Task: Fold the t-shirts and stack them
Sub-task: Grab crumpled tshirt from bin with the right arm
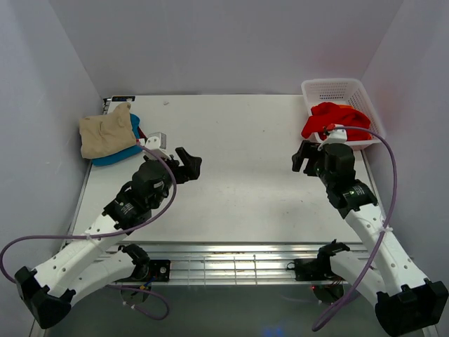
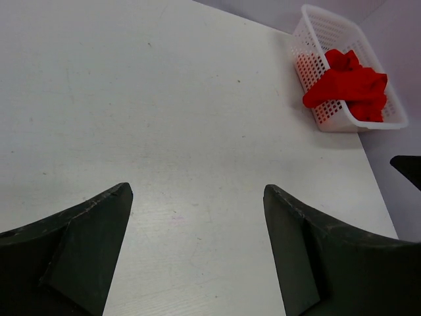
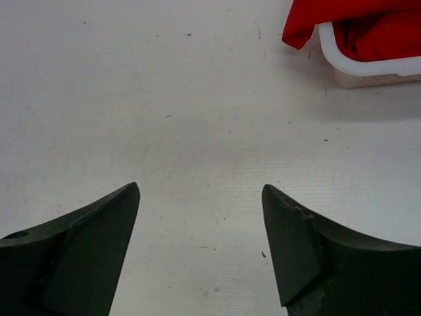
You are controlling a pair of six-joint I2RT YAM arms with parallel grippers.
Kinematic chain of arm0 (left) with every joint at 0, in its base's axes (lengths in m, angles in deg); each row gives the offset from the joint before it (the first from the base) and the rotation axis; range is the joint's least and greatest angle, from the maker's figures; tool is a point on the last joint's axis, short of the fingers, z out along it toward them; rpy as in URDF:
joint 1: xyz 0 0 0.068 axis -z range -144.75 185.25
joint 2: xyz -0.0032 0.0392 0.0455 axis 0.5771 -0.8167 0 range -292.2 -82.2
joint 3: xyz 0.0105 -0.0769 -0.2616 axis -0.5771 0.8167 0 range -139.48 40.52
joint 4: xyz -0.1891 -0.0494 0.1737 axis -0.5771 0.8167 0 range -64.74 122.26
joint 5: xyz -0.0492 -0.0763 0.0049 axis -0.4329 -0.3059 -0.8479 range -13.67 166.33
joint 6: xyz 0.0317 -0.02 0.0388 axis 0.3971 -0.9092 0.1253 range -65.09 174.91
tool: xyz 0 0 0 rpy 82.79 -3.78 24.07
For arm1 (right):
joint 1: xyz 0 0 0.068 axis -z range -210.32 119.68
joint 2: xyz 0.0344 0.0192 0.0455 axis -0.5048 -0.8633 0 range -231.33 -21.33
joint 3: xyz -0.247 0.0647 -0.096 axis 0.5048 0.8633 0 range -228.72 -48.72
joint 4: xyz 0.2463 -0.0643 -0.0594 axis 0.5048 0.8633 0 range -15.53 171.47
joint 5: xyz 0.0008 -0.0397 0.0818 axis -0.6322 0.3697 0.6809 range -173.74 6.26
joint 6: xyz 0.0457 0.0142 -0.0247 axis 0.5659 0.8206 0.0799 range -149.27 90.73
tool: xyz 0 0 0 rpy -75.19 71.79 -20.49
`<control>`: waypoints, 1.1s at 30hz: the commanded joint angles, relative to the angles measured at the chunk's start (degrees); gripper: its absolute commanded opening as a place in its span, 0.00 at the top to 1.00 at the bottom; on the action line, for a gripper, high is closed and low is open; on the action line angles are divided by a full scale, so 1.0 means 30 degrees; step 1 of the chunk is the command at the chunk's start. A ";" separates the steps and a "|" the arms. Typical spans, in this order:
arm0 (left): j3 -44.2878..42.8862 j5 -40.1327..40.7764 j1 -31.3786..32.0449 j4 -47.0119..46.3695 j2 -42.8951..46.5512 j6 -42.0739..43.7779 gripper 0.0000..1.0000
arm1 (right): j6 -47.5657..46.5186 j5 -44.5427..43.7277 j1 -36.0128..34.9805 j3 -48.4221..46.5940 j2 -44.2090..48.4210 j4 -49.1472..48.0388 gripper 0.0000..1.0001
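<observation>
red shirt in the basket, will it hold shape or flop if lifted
Probably floppy: the red shirt lies crumpled, drooping over the basket rim. Lifted, it would likely hang loose. It might tug the light-looking lattice basket along.

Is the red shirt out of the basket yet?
No, the red shirt lies in the white basket, with one edge draped over its rim.

Bright red t-shirt [image 1: 335, 121] fills white lattice basket [image 1: 337, 83]; tan t-shirt [image 1: 105, 133] tops teal t-shirt [image 1: 116, 157].

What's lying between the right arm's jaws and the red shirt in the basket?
Nothing but bare white table, as the right wrist view shows; the red shirt drapes over the basket rim.
</observation>
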 commanded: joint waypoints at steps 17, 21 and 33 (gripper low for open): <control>0.1607 -0.0269 0.0013 -0.2582 -0.0448 0.2632 0.09 | -0.4449 -0.8489 0.2452 -1.0241 -1.4281 -0.4200 0.29; 0.1638 -0.0299 0.0012 -0.2878 -0.0243 0.3334 0.09 | -0.4332 -0.8049 0.3391 -1.2384 -1.6514 -0.3235 0.31; 0.1345 -0.0123 0.0013 -0.3347 -0.1326 0.3658 0.08 | -0.4039 -0.5646 0.4301 -1.4438 -2.0472 -0.1680 0.42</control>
